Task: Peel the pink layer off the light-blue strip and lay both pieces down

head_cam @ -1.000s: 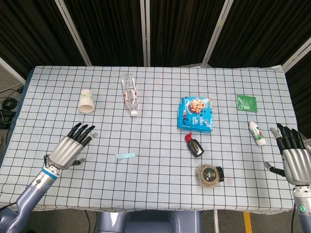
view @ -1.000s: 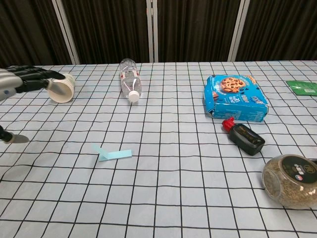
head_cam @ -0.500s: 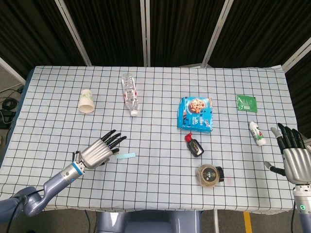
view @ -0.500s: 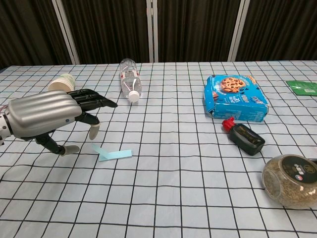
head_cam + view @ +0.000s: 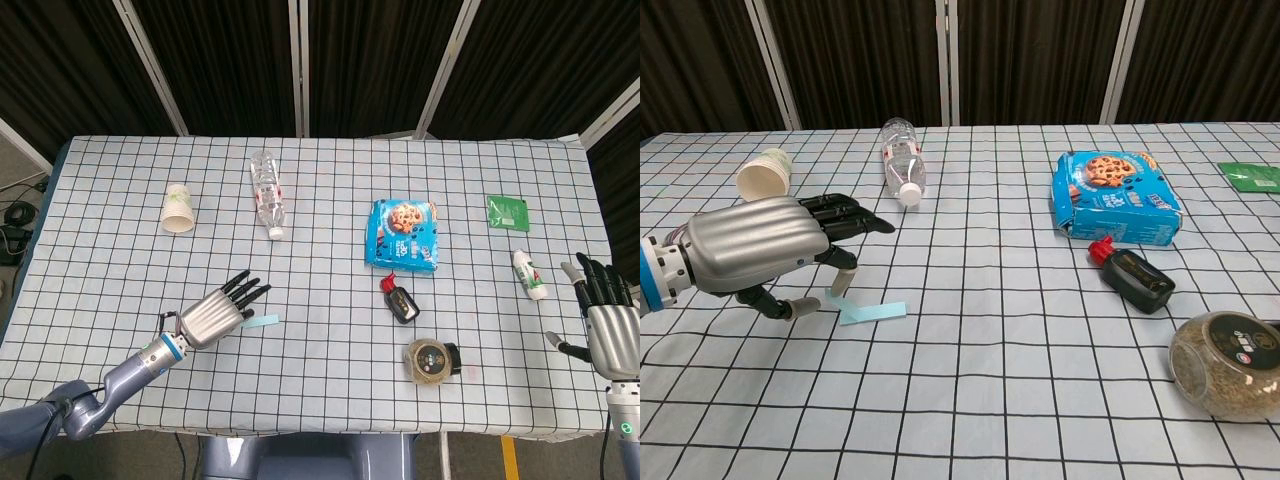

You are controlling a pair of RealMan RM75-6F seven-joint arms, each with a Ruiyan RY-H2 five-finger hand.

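The light-blue strip [image 5: 262, 321] [image 5: 875, 312] lies flat on the checked cloth near the table's front left, with its left end curled up. No pink layer shows on it. My left hand [image 5: 220, 312] [image 5: 770, 250] hovers low over that curled end with its fingers spread. One fingertip [image 5: 843, 283] comes down right at the raised end, and the thumb sits just left of it. Whether either touches the strip is unclear; nothing is lifted. My right hand [image 5: 607, 320] hangs off the table's right edge, fingers straight and holding nothing.
A paper cup [image 5: 178, 209] and a water bottle [image 5: 267, 193] lie behind the strip. A blue cookie box [image 5: 403, 234], a black sauce bottle [image 5: 401, 299] and a jar [image 5: 430, 359] sit at centre right. A green packet [image 5: 508, 213] and a white tube [image 5: 530, 274] are far right.
My left hand has swung right from the table's left side to the strip's curled end, dropping lower. The strip has not moved. The right hand has barely moved.
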